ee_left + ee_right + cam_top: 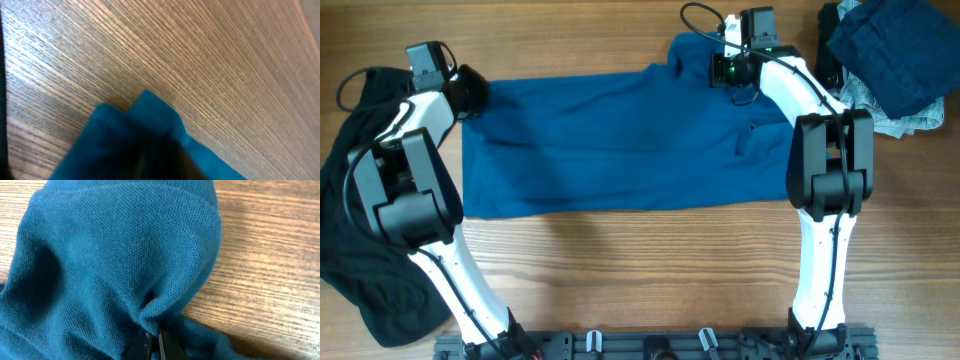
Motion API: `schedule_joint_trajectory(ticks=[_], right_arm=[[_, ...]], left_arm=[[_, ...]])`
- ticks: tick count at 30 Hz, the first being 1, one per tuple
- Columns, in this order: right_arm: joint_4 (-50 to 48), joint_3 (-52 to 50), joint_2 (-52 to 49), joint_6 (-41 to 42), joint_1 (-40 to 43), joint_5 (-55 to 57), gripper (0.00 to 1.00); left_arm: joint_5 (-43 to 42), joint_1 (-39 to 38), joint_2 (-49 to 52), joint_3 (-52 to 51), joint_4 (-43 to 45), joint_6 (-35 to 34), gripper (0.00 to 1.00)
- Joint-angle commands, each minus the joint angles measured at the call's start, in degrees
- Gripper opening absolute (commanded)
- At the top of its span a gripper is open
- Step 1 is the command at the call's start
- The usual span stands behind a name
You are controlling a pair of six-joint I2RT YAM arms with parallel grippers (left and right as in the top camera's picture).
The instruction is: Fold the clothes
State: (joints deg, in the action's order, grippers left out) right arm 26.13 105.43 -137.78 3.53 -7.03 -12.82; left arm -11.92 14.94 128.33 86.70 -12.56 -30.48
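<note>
The teal-blue shirt (620,140) lies spread flat across the middle of the table. My left gripper (470,92) sits at its far left corner, shut on the cloth. In the left wrist view that corner (150,115) bunches up over the wood, and the jaws are lost in dark blur beneath it. At the shirt's far right end my right gripper (732,72) is shut on a pinched fold (160,305), its dark fingertips (149,347) pressed together under the puckered fabric. A black garment (360,250) lies crumpled at the table's left edge, under the left arm.
A navy and pale-denim heap (890,60) sits at the far right corner. Bare wood (640,270) runs along the front of the table, between the two arm bases.
</note>
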Motion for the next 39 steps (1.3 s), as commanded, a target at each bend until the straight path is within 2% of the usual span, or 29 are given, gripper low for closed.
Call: schedule_joint_trajectory(ticks=[1,8,12,17,20,24,30,39], right_arm=[[1.2,-0.4,2.6,2.7,0.2,0.6,0.04],[2.5,-0.4,11.1,6.3,1.4,0.5,0.04],[7.2,-0.4,14.0,7.0,1.8,0.6,0.04],[12.5,-0.4,14.5,7.4,2.3,1.2,0.04],[15.9,-0.4,14.6,9.7,3.1,3.1,0.04],[20.7,-0.4,15.6,13.5,5.8,3.2,0.04],[25.6,-0.4,16.3,13.5,7.9,5.3,0.04],[32.7,-0.4,16.3,17.6,7.9,12.0,0.04]], left_arm=[[-0.9,-0.3,1.9,-0.1,-1.9,0.0,0.04],[-0.9,-0.5,-6.1,0.0,-8.6,0.0,0.04],[-0.7,-0.6,-10.0,0.0,-15.3,0.0,0.04],[0.9,-0.5,-10.8,0.0,-22.0,-1.7,0.04],[5.1,-0.4,-10.8,0.0,-26.9,-3.5,0.04],[6.7,1.5,-10.8,0.0,-33.9,-4.7,0.04],[6.7,5.9,-11.0,0.0,-36.1,-4.7,0.04],[6.3,6.6,-15.1,0.7,-38.2,-4.3,0.04]])
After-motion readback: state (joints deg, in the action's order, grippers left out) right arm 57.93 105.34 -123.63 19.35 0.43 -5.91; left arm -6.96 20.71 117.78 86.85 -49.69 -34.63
